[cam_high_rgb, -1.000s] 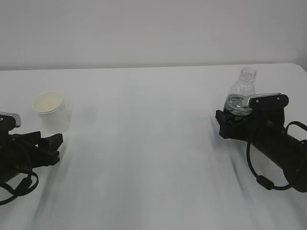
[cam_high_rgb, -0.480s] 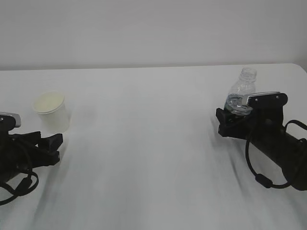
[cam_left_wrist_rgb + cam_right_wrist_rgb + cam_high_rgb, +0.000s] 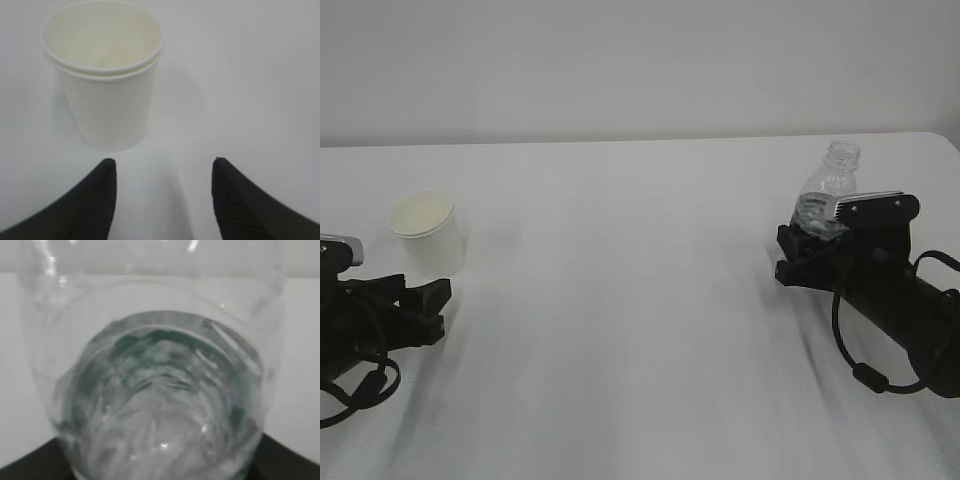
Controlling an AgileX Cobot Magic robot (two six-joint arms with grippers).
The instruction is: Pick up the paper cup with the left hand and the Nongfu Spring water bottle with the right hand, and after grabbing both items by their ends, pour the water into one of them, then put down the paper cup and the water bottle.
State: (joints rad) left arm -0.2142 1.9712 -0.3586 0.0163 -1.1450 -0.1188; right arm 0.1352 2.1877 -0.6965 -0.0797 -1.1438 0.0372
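Clear plastic Nongfu Spring water bottle (image 3: 827, 193) at 3 o'clock, right hand (image 3: 807, 252) clamping it; uncapped, could slosh. Left hand (image 3: 162, 172) gapes, paper cup (image 3: 103, 70) at 9 o'clock.

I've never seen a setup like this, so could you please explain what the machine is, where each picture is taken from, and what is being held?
These are two black robot arms at a white table, each ending in a claw. The wide picture looks across the table from outside. The other two come from cameras on the wrists.

The left claw is open, and the empty paper cup stands just ahead of it, untouched. The right claw is around the lower part of an uncapped water bottle with water inside; a firm grip cannot be confirmed.
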